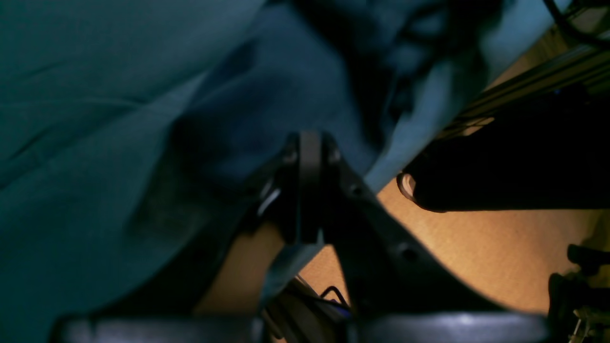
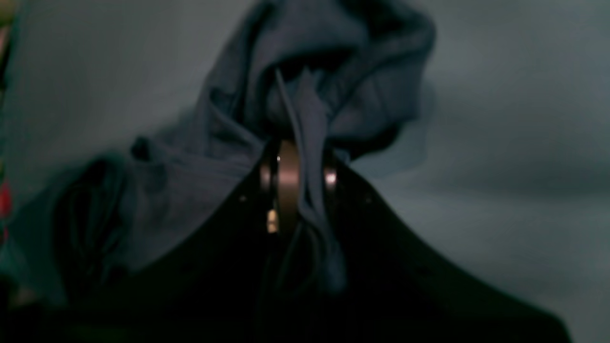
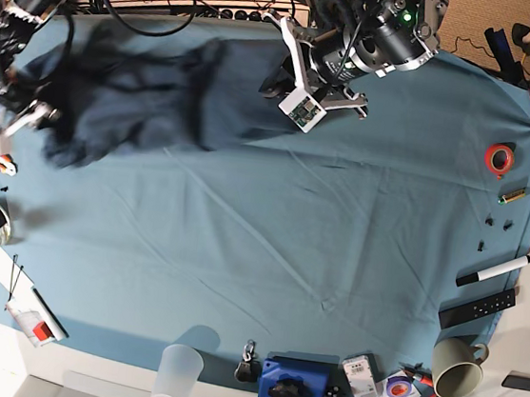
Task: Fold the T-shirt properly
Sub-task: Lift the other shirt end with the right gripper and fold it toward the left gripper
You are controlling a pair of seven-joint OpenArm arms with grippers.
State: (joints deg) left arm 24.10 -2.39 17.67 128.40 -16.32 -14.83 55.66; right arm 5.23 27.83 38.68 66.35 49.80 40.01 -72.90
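The dark navy T-shirt (image 3: pixel 143 89) lies bunched at the table's far left, between my two arms. My right gripper (image 3: pixel 37 116) is at the shirt's left end. The right wrist view shows that gripper (image 2: pixel 298 176) shut on a gathered fold of the T-shirt (image 2: pixel 305 109), with cloth hanging down between the fingers. My left gripper (image 3: pixel 271 86) is at the shirt's right edge, near the far side of the table. Seen from the left wrist, its jaws (image 1: pixel 310 190) are together with no cloth hanging from them, and the T-shirt (image 1: pixel 267 95) rises just behind.
The teal table cloth (image 3: pixel 289 240) covers the table. A red tape roll (image 3: pixel 497 158), a marker (image 3: pixel 493 271) and a black bar (image 3: pixel 477 309) lie along the right edge. A beige mug (image 3: pixel 456 367), a blue box (image 3: pixel 294 384) and a clear cup (image 3: pixel 178 375) stand along the front.
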